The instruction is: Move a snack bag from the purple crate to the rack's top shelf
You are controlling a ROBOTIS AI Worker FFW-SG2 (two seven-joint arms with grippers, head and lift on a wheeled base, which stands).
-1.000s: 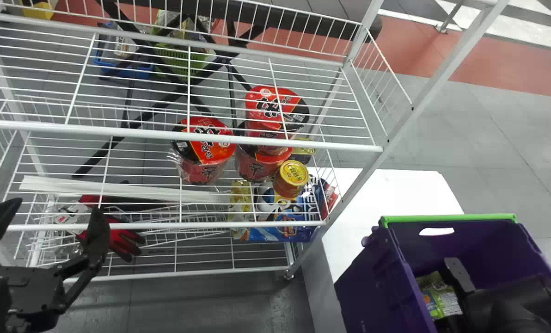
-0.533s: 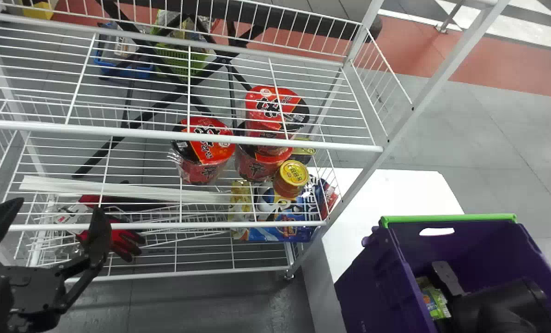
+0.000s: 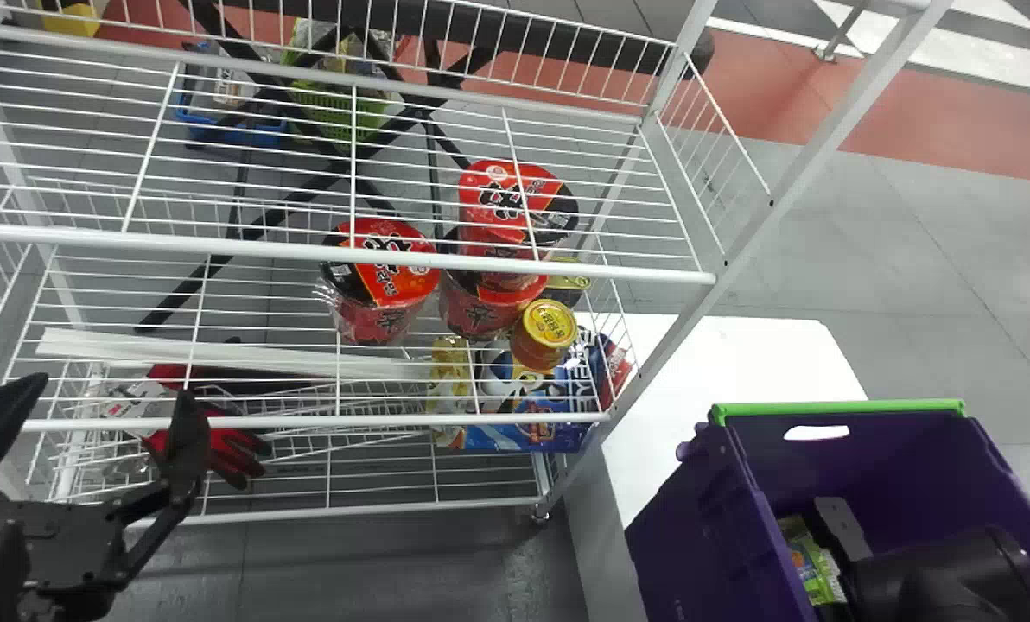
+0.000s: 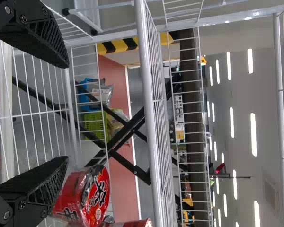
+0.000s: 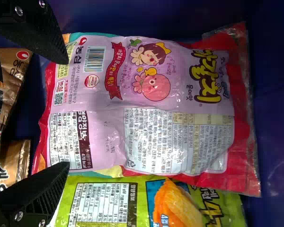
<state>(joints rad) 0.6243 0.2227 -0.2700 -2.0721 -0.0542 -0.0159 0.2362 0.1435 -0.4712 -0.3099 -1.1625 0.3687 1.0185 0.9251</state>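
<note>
grasping and moving to the top shelf are left to be done, as the pink snack bag is seen unpinched in the purple crate, with the right gripper poised at one end, jaws spread

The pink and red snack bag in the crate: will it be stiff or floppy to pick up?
Probably floppy: the pink and red snack bag has creased film and a flat end seal. It looks slightly puffed, so likely light for its size. Its shiny film might slip in the right pincer.
</note>
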